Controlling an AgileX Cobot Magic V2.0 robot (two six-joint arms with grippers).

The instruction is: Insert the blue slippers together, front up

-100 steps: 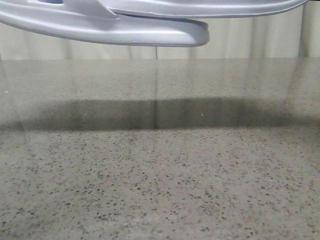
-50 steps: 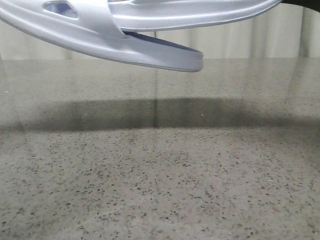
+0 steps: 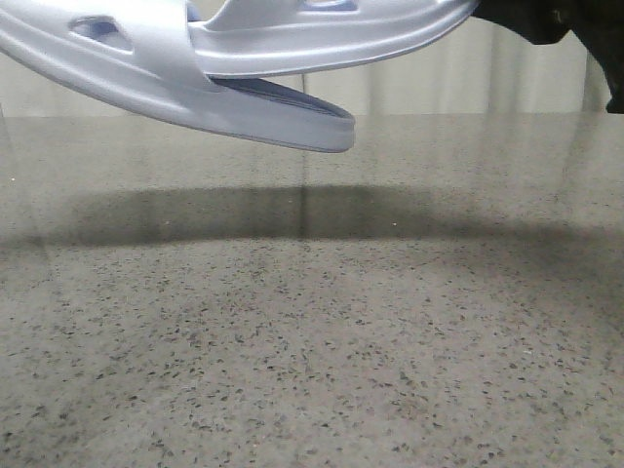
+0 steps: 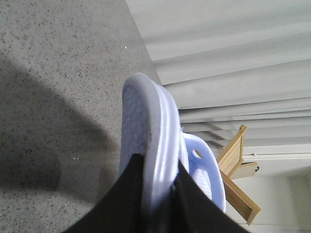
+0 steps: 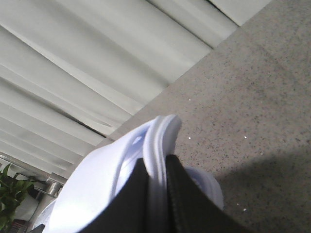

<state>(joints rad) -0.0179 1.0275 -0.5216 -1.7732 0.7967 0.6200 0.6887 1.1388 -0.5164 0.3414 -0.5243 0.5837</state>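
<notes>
1. Two blue slippers (image 3: 224, 68) hang in the air above a speckled grey table (image 3: 312, 341), caught at the top of the front view, clear of the surface, with a broad dark shadow on the table beneath them.

2. In the front view the lower slipper slopes down to the right, its sole end the lowest point; the second slipper crosses over it, passing through the first one's wide strap, where a small cut-out shows.

3. The left gripper (image 4: 158, 167) is clamped on the edge of one slipper (image 4: 148, 136), a dark finger on each side of the sole; the ribbed footbed of the other slipper shows just behind it.

4. The right gripper (image 5: 155, 167) is likewise closed around the rim of a slipper (image 5: 155, 141), its black fingers pressing the pale foam from both sides.

5. The dark body of the right arm (image 3: 546, 19) enters the front view at the top right corner, next to the upper slipper's end.

6. Pale curtains (image 5: 97, 63) line the far side of the table; a wooden frame (image 4: 238, 165) stands beyond it, and a green plant (image 5: 9, 194) shows at one edge of the right wrist view.

7. No container is in view.
</notes>
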